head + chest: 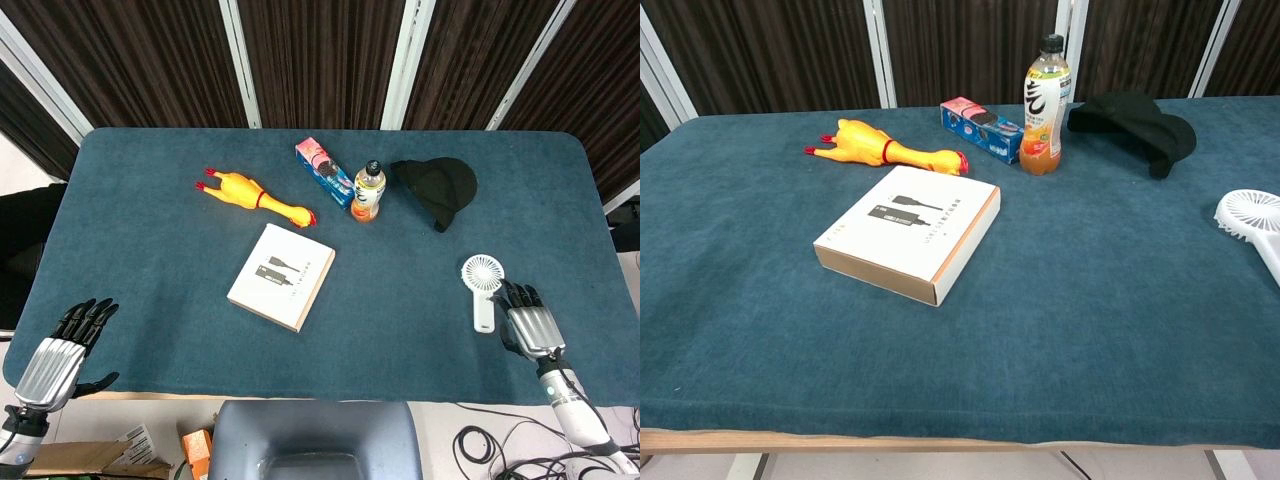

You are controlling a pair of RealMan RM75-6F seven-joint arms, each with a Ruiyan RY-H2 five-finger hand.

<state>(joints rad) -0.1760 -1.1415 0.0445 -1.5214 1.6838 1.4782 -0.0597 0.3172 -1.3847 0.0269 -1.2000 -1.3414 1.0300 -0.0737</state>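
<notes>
While the right hand (530,325) lies empty, fingers (521,296) apart, the fan (484,287) sits just beside them.

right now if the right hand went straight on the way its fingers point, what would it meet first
Probably nothing at first: the right hand points up the table just beside the white fan. It might brush the fan's handle; depth is unclear.

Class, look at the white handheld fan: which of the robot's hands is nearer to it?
Right. The right hand lies just beside the fan, by its handle. The left hand is at the table's opposite end.
</notes>
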